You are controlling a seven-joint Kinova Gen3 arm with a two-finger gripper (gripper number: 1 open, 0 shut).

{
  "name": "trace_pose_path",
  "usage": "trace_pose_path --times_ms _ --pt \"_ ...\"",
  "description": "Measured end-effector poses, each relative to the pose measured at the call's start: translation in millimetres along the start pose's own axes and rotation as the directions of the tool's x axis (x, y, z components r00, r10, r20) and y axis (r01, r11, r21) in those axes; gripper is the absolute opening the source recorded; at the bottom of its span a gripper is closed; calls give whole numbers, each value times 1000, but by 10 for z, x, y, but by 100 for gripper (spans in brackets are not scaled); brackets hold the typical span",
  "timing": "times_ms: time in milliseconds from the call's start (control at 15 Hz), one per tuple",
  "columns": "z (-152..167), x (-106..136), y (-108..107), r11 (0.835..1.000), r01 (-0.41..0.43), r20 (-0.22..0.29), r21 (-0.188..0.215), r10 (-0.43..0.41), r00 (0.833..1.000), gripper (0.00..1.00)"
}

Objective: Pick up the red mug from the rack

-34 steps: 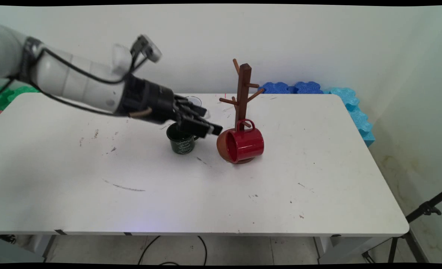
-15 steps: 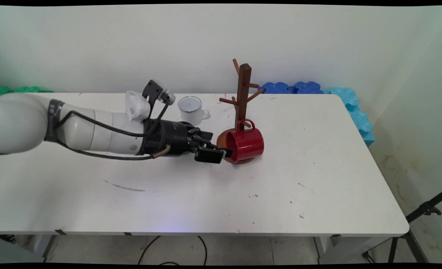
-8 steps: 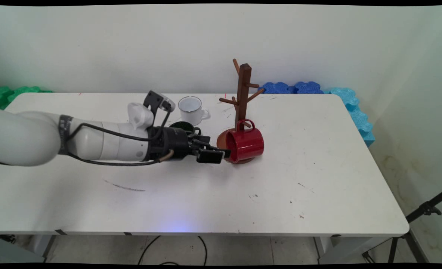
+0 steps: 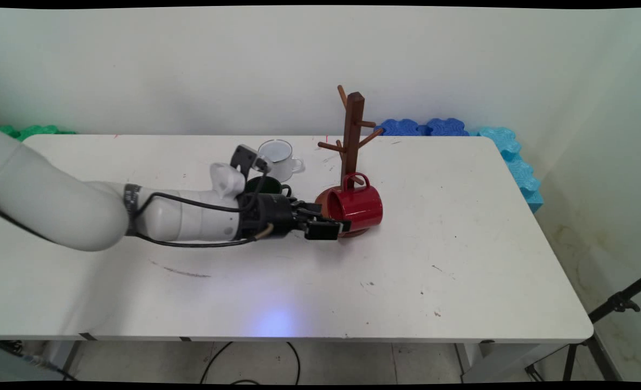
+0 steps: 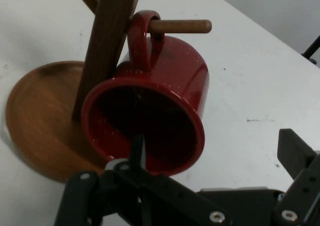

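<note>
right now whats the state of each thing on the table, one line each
gripper: open, one finger inside the red mug's mouth, the other outside its wall
red mug: on its side, handle hooked on a low peg
mug tree: upright, other pegs bare
white mug: upright
dark green mug: upright, partly hidden by the arm

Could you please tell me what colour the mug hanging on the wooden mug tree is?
The mug is red, seen best in the hand view.

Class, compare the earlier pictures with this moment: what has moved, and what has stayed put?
The gripper has dropped from above the green mug and advanced right to the red mug's mouth, jaws straddling its rim. The red mug still hangs on the wooden mug tree; white mug unmoved.
</note>
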Motion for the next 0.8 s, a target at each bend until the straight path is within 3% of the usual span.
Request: trace_pose_path --times_ms 800 --pt "475 -76 -106 999 -12 -33 -48 11 999 100"
